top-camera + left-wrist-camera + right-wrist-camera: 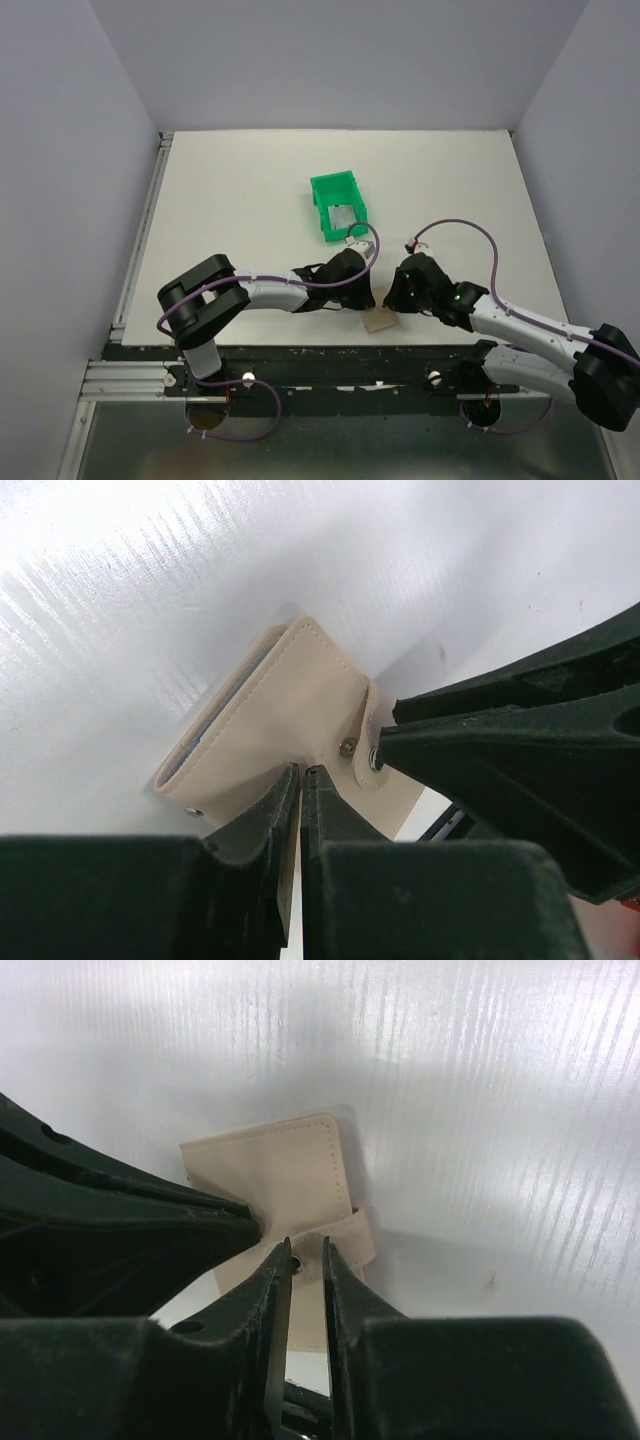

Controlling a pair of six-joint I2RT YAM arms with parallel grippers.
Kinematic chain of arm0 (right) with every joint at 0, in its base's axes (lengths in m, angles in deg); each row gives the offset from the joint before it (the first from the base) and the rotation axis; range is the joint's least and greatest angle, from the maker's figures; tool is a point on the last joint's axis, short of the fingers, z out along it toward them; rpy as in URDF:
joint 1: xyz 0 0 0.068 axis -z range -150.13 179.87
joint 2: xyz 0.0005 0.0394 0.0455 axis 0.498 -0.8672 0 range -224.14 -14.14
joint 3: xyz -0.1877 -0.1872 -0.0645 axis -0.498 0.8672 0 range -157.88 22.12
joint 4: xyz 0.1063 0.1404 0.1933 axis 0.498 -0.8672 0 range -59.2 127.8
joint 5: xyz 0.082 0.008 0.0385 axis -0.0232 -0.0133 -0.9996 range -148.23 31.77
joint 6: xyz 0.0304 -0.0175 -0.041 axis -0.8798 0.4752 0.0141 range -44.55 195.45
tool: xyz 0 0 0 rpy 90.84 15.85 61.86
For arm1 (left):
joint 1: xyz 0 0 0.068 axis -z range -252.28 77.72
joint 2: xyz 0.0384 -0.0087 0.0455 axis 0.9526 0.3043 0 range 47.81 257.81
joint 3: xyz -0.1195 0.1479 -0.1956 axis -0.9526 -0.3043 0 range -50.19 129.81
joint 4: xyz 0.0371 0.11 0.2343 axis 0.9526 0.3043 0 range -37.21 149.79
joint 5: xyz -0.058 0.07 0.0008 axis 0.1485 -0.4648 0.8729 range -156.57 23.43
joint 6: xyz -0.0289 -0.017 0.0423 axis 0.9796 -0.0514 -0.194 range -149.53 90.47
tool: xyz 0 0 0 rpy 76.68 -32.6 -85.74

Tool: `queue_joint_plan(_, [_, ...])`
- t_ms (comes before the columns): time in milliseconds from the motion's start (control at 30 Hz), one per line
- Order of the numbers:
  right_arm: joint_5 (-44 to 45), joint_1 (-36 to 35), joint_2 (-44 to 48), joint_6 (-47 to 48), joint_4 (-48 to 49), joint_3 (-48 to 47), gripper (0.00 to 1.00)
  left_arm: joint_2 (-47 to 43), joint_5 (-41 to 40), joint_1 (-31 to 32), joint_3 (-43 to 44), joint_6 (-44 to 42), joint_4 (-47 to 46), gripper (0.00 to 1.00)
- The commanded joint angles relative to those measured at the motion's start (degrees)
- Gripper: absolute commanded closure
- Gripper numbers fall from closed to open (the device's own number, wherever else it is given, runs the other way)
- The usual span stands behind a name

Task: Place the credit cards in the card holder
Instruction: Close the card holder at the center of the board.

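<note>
The tan card holder [380,322] lies near the table's front edge, between my two grippers. In the left wrist view the card holder [275,715] is partly folded, with a pale blue inside edge at its left and a snap strap [366,752] at its right. My left gripper [301,770] is shut, its tips on the holder's lower flap. My right gripper [307,1250] is closed to a narrow gap on the strap [345,1243] of the holder [290,1165]. One silver-grey credit card [341,217] lies in the green bin. Other cards are out of view.
The green plastic bin [325,185] stands mid-table, just behind the grippers. The two grippers [365,298] [395,298] are tip to tip, very close together. The table's front edge and black rail [330,352] lie just in front of the card holder.
</note>
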Motion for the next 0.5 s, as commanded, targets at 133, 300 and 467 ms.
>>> queue_joint_plan(133, [-0.8,-0.1,4.6,0.2,0.3,2.1,0.71,2.5,1.8,0.3,-0.7,-0.1,1.2,0.85])
queue_joint_plan(300, [-2.5,-0.1,3.9,0.2,1.4,1.9,0.71,2.4,1.8,0.3,-0.7,-0.1,1.4,0.85])
queue_joint_plan(467, [-2.7,-0.1,3.3,-0.1,1.0,2.5,0.71,2.4,1.8,0.3,-0.6,-0.1,1.4,0.85])
